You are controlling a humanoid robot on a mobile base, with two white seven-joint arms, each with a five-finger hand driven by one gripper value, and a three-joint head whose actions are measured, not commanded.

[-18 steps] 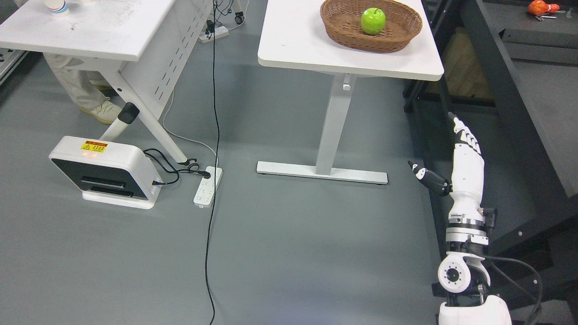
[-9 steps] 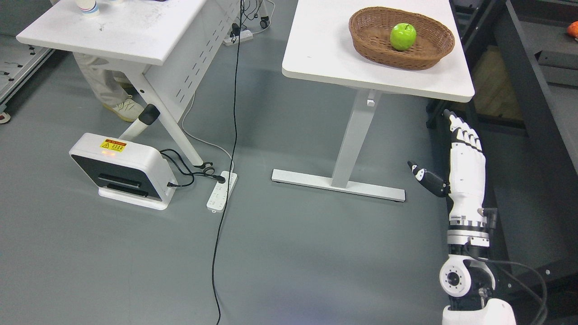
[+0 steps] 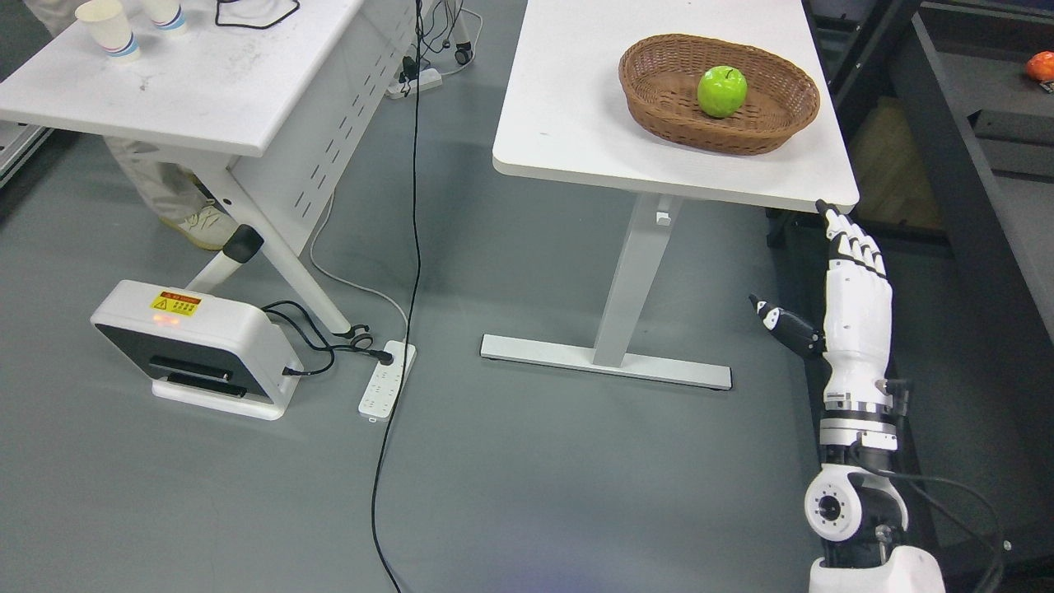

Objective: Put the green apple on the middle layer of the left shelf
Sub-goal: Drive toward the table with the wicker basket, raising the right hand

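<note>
A green apple (image 3: 722, 91) lies inside a brown wicker basket (image 3: 659, 91) on the white table (image 3: 576, 115) at the upper middle. My right hand (image 3: 823, 280) comes up from the lower right, open, with straight fingers (image 3: 848, 239) and the thumb stuck out to the left. Its fingertips reach the table's near right corner, well below and to the right of the basket. It holds nothing. No left hand shows.
A dark shelf frame (image 3: 972, 165) runs along the right edge, with an orange object (image 3: 1039, 66) on it. A second white table (image 3: 165, 91) with paper cups (image 3: 107, 29) stands at upper left, a person's legs beneath. A white device (image 3: 193, 346), power strip (image 3: 387, 379) and cables lie on the floor.
The camera has shifted, so the whole scene sits lower in the picture, with the table looking nearer. My right hand stays open and raised, its fingertips now at the table's corner.
</note>
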